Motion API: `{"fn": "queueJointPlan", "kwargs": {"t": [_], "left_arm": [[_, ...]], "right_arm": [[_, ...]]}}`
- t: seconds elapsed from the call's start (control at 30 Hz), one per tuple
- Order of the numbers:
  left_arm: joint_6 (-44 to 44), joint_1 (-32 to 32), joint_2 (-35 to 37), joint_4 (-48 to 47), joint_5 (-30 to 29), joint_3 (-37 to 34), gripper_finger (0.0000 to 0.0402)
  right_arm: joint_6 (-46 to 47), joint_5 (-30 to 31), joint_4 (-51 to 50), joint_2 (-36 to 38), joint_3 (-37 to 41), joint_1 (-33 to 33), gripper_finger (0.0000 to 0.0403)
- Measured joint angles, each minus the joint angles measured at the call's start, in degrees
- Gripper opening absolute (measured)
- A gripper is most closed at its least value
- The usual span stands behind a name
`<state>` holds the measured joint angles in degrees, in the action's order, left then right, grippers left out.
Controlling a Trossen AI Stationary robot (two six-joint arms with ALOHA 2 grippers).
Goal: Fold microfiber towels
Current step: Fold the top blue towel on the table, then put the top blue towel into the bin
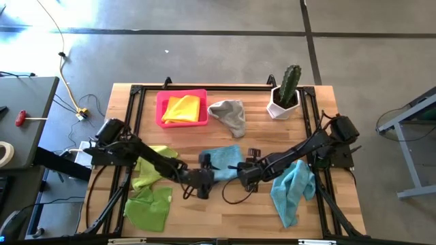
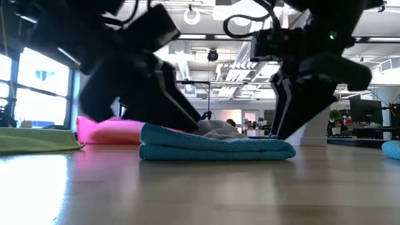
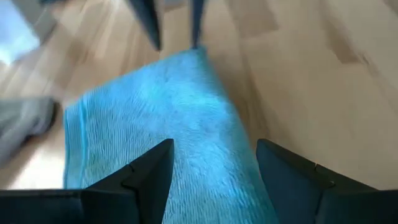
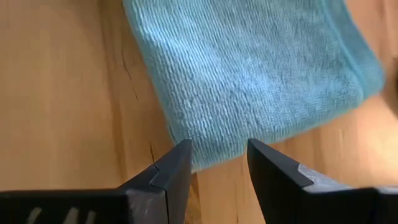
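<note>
A light blue towel [image 1: 223,162], folded over, lies flat mid-table; the low view [image 2: 215,149] shows it in layers. My left gripper [image 1: 202,180] is open at its near left end, and the towel [image 3: 155,118] lies under the spread fingers. My right gripper [image 1: 244,174] is open at its near right corner [image 4: 214,152]. A second light blue towel [image 1: 293,190] lies crumpled at the right. A lime towel [image 1: 153,167] and a green one [image 1: 150,207] lie at the left. A yellow towel [image 1: 182,109] lies in the pink tray [image 1: 161,116], a grey one [image 1: 230,114] beside it. My left gripper's open fingers [image 3: 149,177] slant down over the towel's end [image 2: 187,128]; I cannot tell whether they touch it. My right gripper's open fingers [image 4: 171,171] stand on either side of the towel's corner, low at the table; I cannot tell whether they touch it.
A potted cactus [image 1: 285,95] stands at the far right of the table. Bare wood [image 1: 225,211] lies toward the near edge between the green towel and the crumpled blue one. A black frame rail [image 1: 225,87] runs along the table's far edge.
</note>
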<state>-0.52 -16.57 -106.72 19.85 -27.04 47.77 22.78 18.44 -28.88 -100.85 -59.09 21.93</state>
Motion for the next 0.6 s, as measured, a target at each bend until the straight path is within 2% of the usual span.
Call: {"fn": "queueJointPlan", "kwargs": {"t": [0.17, 0.37, 0.47, 0.6], "left_arm": [[-21.07, 2.83, 2.41, -10.15, 3.26, 3.96, 0.0219], [-29.73, 5.45, 8.73, -23.55, 10.73, 5.72, 0.0218], [-36.69, 6.31, 12.62, -33.37, 8.86, 5.57, 0.0218], [-48.87, 6.44, 13.55, -42.33, 5.25, 5.42, 0.0218]], "right_arm": [[3.75, -0.21, -1.94, 0.82, 2.12, -0.30, 0.0149], [-0.86, -0.20, -4.21, 2.85, 3.25, -1.70, 0.0149], [-4.00, 0.04, -4.01, 4.30, 4.05, -2.68, 0.0149], [-8.58, -0.01, -0.22, 5.72, 6.43, -4.07, 0.0149]]}}
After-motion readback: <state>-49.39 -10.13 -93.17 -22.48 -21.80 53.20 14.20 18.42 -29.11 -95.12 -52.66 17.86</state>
